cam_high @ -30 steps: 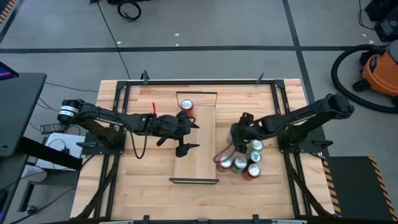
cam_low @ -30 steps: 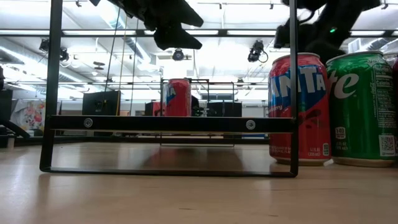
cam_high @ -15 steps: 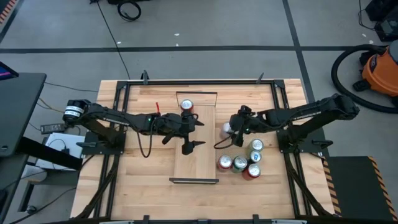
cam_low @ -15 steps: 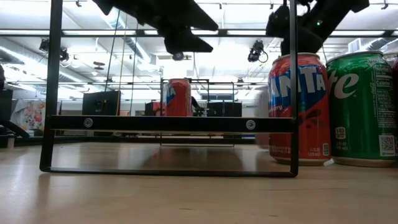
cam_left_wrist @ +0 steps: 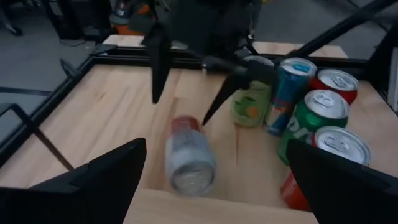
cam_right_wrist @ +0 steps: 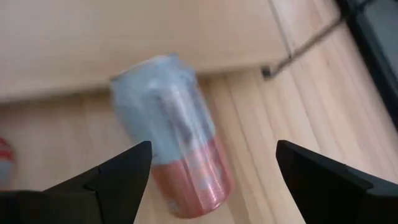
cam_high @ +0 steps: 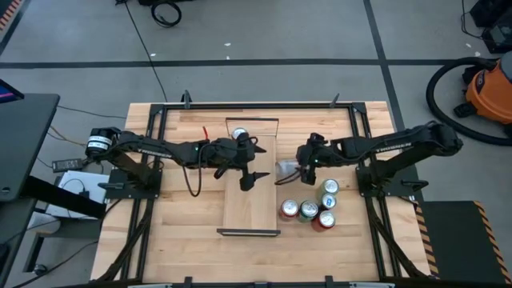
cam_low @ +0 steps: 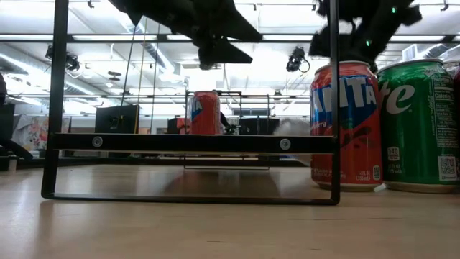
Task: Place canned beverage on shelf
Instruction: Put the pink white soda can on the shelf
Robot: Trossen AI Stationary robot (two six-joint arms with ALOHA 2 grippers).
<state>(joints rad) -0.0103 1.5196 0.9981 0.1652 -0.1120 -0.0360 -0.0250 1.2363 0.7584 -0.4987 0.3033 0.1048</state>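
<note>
- Right gripper [cam_high: 302, 170] poised over the table [cam_high: 184, 224] just beside the shelf's right long edge; fingers [cam_right_wrist: 112, 180] spread apart, clamped on nothing.
- Silver and red can [cam_right_wrist: 174, 143] lying on its side on the table between the shelf [cam_high: 252, 204] and the cluster of standing cans; seen directly ahead of the right gripper's spread fingers, not touching them; also visible in the left wrist view [cam_left_wrist: 189, 155], lying beside the shelf's edge; blurred in every view.
- Left gripper [cam_high: 254, 172] hanging above the shelf near its far half; fingers [cam_left_wrist: 106, 171] wide apart, holding nothing.
- Red can [cam_low: 205, 113] standing upright on the far end of the shelf; top partly hidden by the left arm in the high view [cam_high: 239, 133].
- Remaining cans standing together on the table to the right of the shelf: two red soda cans [cam_low: 345, 126], a green soda can [cam_low: 420, 126], a blue can [cam_left_wrist: 289, 93] and a pale green can [cam_left_wrist: 252, 102]; all upright, touching or just beside one another.
- Shelf's near black metal frame [cam_low: 190, 142] standing upright at the front of the low view.
</note>
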